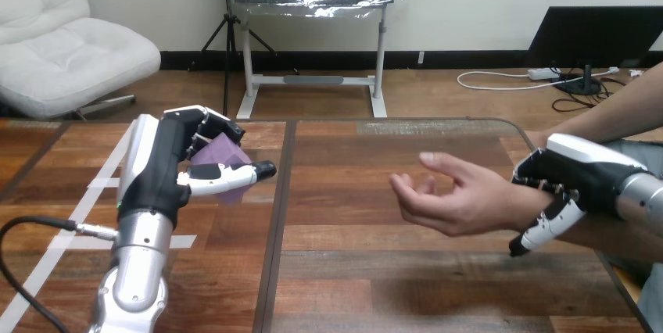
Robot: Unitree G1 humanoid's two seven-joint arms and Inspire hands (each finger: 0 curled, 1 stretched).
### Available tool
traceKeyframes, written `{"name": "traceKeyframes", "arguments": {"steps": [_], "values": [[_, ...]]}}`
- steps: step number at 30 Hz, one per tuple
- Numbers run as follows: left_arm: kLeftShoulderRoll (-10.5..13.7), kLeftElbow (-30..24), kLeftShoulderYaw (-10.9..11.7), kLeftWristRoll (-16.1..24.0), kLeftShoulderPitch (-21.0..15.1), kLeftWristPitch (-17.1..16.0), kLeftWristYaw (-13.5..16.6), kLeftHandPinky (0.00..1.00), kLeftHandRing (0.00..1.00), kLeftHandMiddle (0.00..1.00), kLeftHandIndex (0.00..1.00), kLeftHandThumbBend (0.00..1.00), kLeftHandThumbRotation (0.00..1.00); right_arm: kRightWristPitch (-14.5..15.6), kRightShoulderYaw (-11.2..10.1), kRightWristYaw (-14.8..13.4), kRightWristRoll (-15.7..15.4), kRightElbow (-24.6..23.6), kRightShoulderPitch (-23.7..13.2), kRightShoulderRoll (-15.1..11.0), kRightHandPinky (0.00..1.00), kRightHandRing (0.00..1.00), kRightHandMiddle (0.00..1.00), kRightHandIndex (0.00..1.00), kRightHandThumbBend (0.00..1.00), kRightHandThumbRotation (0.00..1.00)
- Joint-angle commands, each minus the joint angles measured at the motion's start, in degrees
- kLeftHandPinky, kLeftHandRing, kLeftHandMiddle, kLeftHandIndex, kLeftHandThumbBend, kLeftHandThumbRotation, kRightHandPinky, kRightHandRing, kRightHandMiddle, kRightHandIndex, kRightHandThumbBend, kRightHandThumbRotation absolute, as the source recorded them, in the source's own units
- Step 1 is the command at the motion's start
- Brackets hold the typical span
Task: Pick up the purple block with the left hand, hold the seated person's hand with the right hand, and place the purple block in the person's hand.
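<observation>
Left hand (160,169), middle left of the frame, is clamping the purple block (221,153) between fingers curled over its top and the thumb (234,174) lying across its front. The block appears to be riding clear of the table (352,270), not resting on it. Right hand (582,173), at the right edge, is wrapping the person's wrist (522,206), with fingers curled over the top and the thumb hooking underneath, so the grip looks closed there. The person's hand (457,196) is hanging right of centre, palm cupped and turned up, its loosely bent fingers pointing toward the left of the frame. The key relation is that this cupped palm is lying to the right of the block and a little lower in the frame, well apart, with bare table between them. The left thumb is already pointing rightward along that line. The block is showing as a tilted, roughly square face with one corner dipping below the thumb toward lower right. No clear long axis can be made out. Judging from this, the delivery is calling for a rightward carry ending above the palm.
</observation>
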Motion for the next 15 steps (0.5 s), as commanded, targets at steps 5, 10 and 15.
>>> {"name": "traceKeyframes", "arguments": {"steps": [5, 10, 15], "values": [[-1.3, 4.7, -0.2, -1.0, -7.5, -3.1, 1.2, 0.42, 0.43, 0.44, 0.43, 0.8, 0.0, 1.8, -1.1, 0.6, 0.8, -1.3, 1.1, -0.2, 0.35, 0.43, 0.51, 0.5, 0.83, 0.0], [-1.6, 6.7, -0.3, -0.9, -8.7, -3.4, 1.3, 0.41, 0.43, 0.44, 0.43, 0.8, 0.0, 1.4, -1.3, 0.3, 1.1, -1.9, 1.1, -0.2, 0.32, 0.41, 0.48, 0.5, 0.84, 0.0], [-2.0, 9.4, -0.3, -1.0, -10.1, -4.2, 1.4, 0.41, 0.43, 0.44, 0.44, 0.8, 0.0, 1.1, -1.3, 0.2, 1.2, -2.2, 1.1, -0.1, 0.29, 0.37, 0.45, 0.49, 0.85, 0.0]]}}
